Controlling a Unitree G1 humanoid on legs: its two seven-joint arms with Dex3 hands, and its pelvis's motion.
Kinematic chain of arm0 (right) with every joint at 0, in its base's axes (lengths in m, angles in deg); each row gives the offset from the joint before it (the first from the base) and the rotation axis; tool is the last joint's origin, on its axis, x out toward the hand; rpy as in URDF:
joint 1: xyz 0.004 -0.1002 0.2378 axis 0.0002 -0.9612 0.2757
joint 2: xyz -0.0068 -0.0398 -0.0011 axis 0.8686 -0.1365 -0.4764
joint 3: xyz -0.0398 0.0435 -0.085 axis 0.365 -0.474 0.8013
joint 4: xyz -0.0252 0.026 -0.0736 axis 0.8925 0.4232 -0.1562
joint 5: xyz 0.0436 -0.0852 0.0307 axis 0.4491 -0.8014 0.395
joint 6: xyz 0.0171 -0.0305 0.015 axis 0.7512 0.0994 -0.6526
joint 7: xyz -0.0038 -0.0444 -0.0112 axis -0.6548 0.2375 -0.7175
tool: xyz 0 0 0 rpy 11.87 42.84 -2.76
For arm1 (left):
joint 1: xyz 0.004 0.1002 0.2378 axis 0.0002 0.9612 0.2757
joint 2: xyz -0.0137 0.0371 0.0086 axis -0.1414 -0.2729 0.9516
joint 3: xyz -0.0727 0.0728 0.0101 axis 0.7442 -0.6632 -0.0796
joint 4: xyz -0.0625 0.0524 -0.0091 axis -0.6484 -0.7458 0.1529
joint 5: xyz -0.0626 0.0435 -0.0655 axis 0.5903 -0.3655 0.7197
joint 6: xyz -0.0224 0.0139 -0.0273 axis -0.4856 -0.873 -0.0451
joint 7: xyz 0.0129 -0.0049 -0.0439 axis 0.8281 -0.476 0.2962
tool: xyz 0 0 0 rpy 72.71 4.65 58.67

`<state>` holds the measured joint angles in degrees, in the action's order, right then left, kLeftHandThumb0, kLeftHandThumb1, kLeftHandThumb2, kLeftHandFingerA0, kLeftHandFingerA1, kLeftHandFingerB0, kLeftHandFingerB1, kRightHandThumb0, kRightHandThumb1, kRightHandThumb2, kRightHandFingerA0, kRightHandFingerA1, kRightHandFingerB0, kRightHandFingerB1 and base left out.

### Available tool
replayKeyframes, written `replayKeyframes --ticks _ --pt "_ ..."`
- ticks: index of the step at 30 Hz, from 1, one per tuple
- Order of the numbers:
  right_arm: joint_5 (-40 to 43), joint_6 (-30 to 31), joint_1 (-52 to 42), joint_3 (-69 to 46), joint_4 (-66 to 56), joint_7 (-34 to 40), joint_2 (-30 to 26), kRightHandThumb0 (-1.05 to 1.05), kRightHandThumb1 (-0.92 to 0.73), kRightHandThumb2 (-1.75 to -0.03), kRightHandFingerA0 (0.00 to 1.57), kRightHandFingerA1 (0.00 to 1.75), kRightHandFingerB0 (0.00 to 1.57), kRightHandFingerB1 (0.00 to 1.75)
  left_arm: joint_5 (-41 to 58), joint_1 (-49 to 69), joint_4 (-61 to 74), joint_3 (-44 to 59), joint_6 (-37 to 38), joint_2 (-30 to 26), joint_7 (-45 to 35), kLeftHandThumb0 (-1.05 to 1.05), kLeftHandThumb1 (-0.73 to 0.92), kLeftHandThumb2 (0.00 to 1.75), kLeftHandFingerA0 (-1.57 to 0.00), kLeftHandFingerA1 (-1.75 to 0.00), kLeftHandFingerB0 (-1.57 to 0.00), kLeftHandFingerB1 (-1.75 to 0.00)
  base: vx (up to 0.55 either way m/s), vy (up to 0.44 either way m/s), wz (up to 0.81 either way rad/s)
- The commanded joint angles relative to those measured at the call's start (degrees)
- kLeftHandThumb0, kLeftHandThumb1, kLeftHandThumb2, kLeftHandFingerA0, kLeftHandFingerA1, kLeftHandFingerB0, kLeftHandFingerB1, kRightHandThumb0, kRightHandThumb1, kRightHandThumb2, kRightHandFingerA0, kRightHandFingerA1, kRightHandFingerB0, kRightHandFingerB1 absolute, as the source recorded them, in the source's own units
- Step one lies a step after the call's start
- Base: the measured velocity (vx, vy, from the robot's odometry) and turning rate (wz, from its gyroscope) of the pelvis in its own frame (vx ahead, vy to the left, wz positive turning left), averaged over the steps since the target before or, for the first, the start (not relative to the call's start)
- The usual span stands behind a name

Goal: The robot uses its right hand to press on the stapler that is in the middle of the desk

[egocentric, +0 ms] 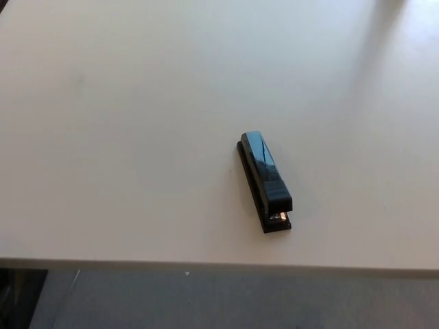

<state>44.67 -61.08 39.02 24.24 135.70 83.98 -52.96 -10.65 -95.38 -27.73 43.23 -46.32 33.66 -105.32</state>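
Note:
A black stapler (265,181) lies flat on the pale desk (137,137), a little right of the middle and close to the near edge. Its long axis runs from the far left to the near right, with the metal mouth at the near end. Neither of my hands shows in the head view, and nothing touches the stapler.
The desk's near edge (206,264) crosses the bottom of the picture, with grey floor (240,301) below it. A dark object (14,298) sits at the bottom left corner under the desk.

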Motion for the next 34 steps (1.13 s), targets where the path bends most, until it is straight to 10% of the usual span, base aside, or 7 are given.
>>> replayKeyframes --ticks 1,9,13,15,16,34 --pt "-2.1 6.4 2.3 3.6 0.5 -2.9 1.5 -0.15 -0.62 -0.71 0.95 1.11 0.67 0.64 0.5 -0.5 0.2 0.3 -0.8 -2.0 1.2 -0.49 0.92 0.91 -0.01 -0.20 -0.02 -0.17 0.00 0.000 0.00" --pt "-9.5 11.3 7.5 16.4 0.6 -10.9 1.6 -0.34 -0.66 -0.59 1.00 0.60 0.65 0.44 0.9 -1.2 0.2 0.6 0.0 -2.1 0.4 -0.49 0.92 0.92 -0.01 -0.20 -0.01 -0.17 0.00 0.000 0.00" --pt "-10.5 13.7 10.3 20.9 0.6 -20.3 1.7 -0.54 -0.67 -0.60 0.60 0.44 0.35 0.36 0.8 -1.7 0.4 0.6 -1.2 -2.4 0.8 -0.50 0.92 0.90 -0.01 -0.19 -0.02 -0.18 0.00 0.000 0.00" --pt "-10.9 13.3 11.4 22.6 0.5 -24.6 2.3 -0.77 -0.59 -0.96 0.04 0.43 0.00 0.25 1.0 -1.9 0.3 0.7 -1.0 -2.7 0.5 -0.51 0.92 0.92 0.00 -0.19 0.00 -0.18 0.00 0.000 0.00" --pt "-9.2 13.8 12.0 21.2 0.4 -24.7 2.8 -0.83 -0.61 -1.00 0.00 0.16 0.00 0.12 0.8 -1.8 0.3 0.6 -0.7 -2.8 0.4 -0.52 0.92 0.92 0.00 -0.18 0.00 -0.17 0.00 0.000 0.00" --pt "-7.2 10.9 13.8 18.2 -1.2 -23.8 5.4 -1.03 -0.79 -1.13 0.00 0.04 0.00 0.00 1.3 -3.6 0.4 1.3 -2.2 -2.6 -0.5 -0.59 0.85 1.03 0.00 -0.23 -0.01 -0.23 0.00 0.000 0.00"
